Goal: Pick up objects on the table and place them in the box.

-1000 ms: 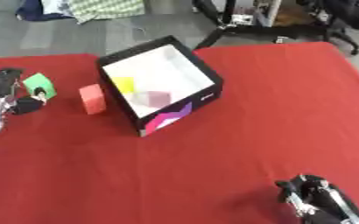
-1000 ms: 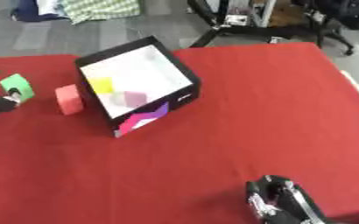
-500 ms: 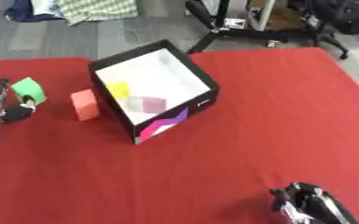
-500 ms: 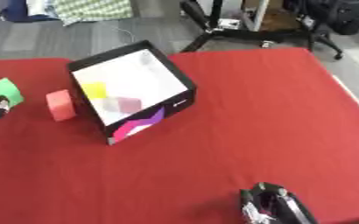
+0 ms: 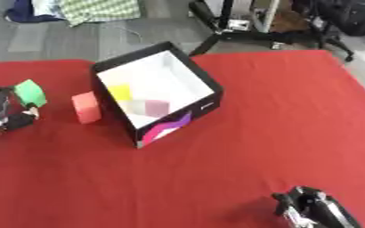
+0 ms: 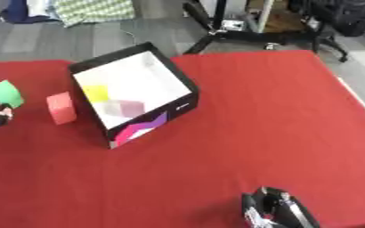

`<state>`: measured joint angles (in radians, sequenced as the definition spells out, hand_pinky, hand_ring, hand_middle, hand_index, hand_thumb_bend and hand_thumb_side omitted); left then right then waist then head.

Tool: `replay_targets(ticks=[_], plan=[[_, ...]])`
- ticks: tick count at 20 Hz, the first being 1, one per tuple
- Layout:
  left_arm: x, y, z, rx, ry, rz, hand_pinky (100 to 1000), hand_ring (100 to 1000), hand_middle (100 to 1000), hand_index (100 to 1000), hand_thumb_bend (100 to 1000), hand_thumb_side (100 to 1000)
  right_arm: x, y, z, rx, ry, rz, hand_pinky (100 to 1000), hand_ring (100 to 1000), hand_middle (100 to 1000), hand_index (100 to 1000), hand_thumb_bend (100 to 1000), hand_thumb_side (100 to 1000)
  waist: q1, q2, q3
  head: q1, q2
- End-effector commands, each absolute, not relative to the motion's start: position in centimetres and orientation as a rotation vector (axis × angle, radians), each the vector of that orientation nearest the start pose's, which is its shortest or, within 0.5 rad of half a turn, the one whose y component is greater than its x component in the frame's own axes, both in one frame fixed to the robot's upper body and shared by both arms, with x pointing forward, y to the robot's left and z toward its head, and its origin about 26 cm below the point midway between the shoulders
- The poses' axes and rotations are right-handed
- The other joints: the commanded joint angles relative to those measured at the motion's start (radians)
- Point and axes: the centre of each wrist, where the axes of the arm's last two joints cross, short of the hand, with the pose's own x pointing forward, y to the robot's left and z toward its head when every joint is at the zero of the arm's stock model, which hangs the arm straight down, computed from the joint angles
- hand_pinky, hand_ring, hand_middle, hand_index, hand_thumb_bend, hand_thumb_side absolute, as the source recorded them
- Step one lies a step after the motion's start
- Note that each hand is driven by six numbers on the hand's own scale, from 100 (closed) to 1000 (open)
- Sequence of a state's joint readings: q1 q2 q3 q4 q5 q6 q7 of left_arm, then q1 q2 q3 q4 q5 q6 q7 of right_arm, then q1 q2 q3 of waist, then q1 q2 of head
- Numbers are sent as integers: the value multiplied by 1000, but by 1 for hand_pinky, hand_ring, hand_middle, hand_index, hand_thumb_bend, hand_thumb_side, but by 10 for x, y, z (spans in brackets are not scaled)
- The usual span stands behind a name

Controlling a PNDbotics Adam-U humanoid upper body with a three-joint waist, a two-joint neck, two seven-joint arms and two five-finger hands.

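Two blocks already lie inside the box (image 5: 205, 82), a yellow block (image 5: 120, 92) and a pale pink block (image 5: 156, 107) on its white floor, so I judge the task partly done, with two pieces left outside. My left hand (image 5: 2, 111) shows at the left edge of the red table (image 5: 279, 124) with the green block (image 5: 29, 92) at its fingertips; the block appears to rest on the cloth beside the open dark fingers, not yet pinched. I read the step in hand as the pick of this green block. The next move calls for gripping it and carrying it rightward past the red block (image 5: 85, 107), which stands just beside the box's left wall, then lifting it over that black rim and releasing it above the white floor without striking the wall. The red block would then remain as the last piece outside. The box sits askew on the table, one corner toward me, its near face marked pink and purple. My right hand (image 5: 314, 211) rests idle near the lower right corner, well apart from the box and touching no task piece; its fingers look relaxed rather than curled, holding nothing.
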<state>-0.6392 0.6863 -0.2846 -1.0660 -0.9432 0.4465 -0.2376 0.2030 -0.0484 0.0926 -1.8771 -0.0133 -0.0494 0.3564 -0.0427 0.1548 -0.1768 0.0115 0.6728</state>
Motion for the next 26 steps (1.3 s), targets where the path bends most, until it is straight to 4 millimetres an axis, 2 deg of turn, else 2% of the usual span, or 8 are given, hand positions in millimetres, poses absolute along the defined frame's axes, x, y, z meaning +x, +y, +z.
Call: replay_targets(ticks=[1, 2, 4, 11, 13, 16, 19, 26], plan=[[419, 367, 132, 1347, -800, -1068, 783, 701, 747, 890, 100, 576, 223, -238, 28, 265, -1725, 366, 854, 468, 231, 460, 100, 202, -12, 6, 0, 2, -16], [420, 366, 132, 1361, -810, -1061, 761, 649, 673, 835, 100, 469, 223, -238, 28, 265, -1725, 366, 854, 468, 231, 461, 100, 202, -12, 6, 1, 2, -16], [420, 365, 134, 1402, -844, -1029, 731, 582, 582, 769, 100, 361, 223, -238, 28, 265, -1724, 366, 854, 468, 231, 461, 100, 202, -12, 6, 2, 1, -16], [420, 361, 135, 1479, -930, -929, 690, 496, 465, 669, 100, 284, 223, -238, 28, 266, -1725, 367, 854, 468, 231, 461, 100, 202, -11, 5, 1, 1, -18], [421, 361, 134, 1478, -933, -925, 709, 536, 517, 725, 100, 421, 223, -238, 28, 266, -1725, 367, 855, 468, 231, 461, 100, 202, -11, 5, 0, 1, -18], [421, 361, 136, 1487, -938, -926, 756, 634, 680, 855, 100, 613, 223, -239, 28, 266, -1726, 367, 855, 468, 231, 461, 100, 202, -11, 4, 0, 1, -16], [422, 359, 141, 1485, -950, -923, 792, 710, 778, 923, 100, 746, 222, -239, 28, 265, -1724, 367, 855, 468, 231, 461, 100, 202, -10, 4, 1, 1, -15], [425, 350, 140, 1453, -941, -940, 818, 758, 841, 961, 100, 843, 223, -239, 28, 266, -1726, 367, 855, 468, 231, 461, 100, 202, -11, 5, 0, -1, -16]])
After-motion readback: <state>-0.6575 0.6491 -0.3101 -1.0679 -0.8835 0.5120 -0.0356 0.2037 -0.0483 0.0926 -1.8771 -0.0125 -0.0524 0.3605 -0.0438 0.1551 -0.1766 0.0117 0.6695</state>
